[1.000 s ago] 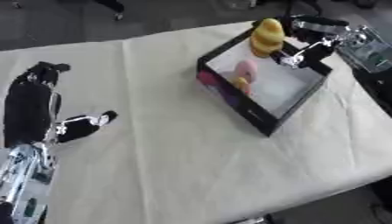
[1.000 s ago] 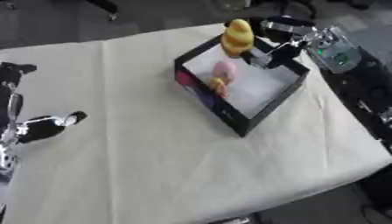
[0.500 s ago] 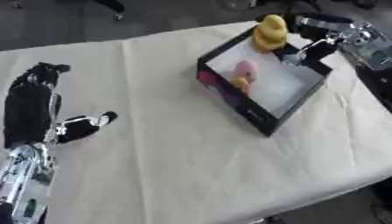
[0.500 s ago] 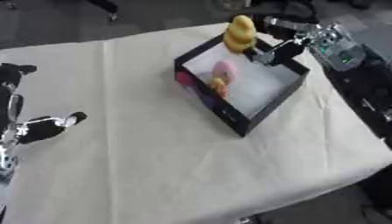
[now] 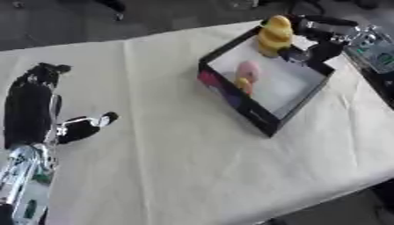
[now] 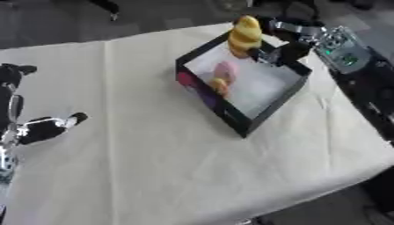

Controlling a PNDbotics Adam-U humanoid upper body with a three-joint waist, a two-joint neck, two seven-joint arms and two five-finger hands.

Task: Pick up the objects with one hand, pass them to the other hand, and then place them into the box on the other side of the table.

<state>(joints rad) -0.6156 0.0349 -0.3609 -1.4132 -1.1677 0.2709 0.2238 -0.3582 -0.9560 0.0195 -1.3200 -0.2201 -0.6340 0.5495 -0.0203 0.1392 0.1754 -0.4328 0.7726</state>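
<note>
A black box (image 5: 265, 118) with a white floor stands on the right part of the table. Inside it lie a pink object (image 5: 248, 70) and a small orange-yellow one (image 5: 243, 83). My right hand (image 5: 314, 44) reaches in from the upper right and hangs over the box's far corner. Its fingers are curled round a yellow lumpy object (image 5: 274, 35), held above the box's far wall. Far from the box, my left hand (image 5: 46, 110) rests open on the table at the left edge, fingers straight and thumb out to the right.
A cream cloth (image 5: 154, 167) covers the table, which lies askew in both views. Dark floor shows beyond the far edge. My grey right wrist with a green part (image 6: 342, 48) sits past the table's right edge.
My right hand has carried the yellow object a little to the right. The left hand has not moved.
</note>
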